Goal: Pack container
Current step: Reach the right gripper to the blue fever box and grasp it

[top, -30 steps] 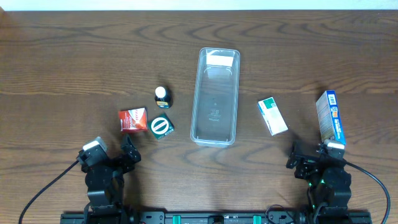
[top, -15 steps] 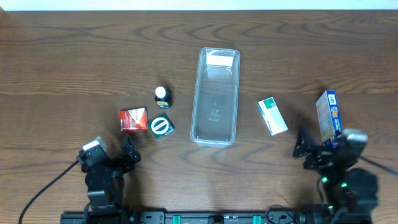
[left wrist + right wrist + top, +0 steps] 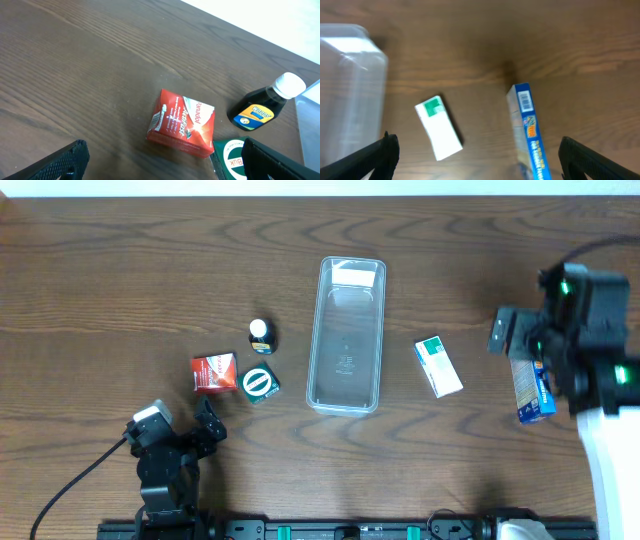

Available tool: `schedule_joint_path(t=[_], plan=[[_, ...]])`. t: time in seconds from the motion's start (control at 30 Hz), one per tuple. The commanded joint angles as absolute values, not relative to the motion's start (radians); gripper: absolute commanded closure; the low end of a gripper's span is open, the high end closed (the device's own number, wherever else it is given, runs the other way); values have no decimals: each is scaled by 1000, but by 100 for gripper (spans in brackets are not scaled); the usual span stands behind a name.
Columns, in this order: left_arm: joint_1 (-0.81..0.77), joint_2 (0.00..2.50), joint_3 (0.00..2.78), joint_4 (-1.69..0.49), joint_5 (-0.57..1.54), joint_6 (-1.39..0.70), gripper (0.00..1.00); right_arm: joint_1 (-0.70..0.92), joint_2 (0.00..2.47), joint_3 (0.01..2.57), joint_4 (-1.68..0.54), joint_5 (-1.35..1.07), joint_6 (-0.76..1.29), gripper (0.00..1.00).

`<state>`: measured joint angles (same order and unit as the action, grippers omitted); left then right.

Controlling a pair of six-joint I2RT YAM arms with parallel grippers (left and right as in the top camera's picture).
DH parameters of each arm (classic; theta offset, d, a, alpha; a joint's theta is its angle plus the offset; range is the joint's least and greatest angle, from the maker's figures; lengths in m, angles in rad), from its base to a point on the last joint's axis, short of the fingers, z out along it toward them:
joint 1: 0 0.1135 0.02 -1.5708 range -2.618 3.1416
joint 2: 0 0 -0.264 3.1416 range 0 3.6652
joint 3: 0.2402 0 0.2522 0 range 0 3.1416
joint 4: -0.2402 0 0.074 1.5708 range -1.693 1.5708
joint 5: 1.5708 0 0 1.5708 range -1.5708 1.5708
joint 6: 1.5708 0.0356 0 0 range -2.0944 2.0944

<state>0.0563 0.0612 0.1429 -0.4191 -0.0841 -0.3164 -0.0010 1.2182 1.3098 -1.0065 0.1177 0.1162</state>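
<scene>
Down at the front edge, toward the left corner, the left gripper (image 3: 208,423) sits low, fingers spread wide and holding nothing. Just beyond it are the red box (image 3: 214,372) and the green carton (image 3: 260,384), close together. A reach for either could nudge its neighbour.

Over by the right edge, the right gripper (image 3: 477,147) hovers high, jaws apart and empty, above the blue box (image 3: 535,395). That's the worry: the blue box looks to be standing on a narrow side. In the wrist view it also sits off-centre, nearer the right-hand finger. A straight drop could land a finger on top and tip it over.

The white-and-green box (image 3: 438,367) lies flat between the blue box and the container (image 3: 345,360).

The container lies mid-bench, long axis running front to back, with no boxes in it. Being clear plastic, it's probably light, so a box dragged over its rim might shove it askew.

Farthest out, the small bottle (image 3: 260,332) stands left of the container, and it looks easy to knock down.
</scene>
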Motion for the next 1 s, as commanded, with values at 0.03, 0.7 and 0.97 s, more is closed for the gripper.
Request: schedule_joint_path(t=[0.03,0.7,0.97], plan=[[53,56,123,-421,-86,-307,2,-70,1349,1352,-1026,198,65,1],[53,56,123,-421,-86,-307,2,-213,1639,1328,-1042,123,43,17],[53,56,123,-421,-86,-307,2,-214,1753,1327,-1053,123,44,31]])
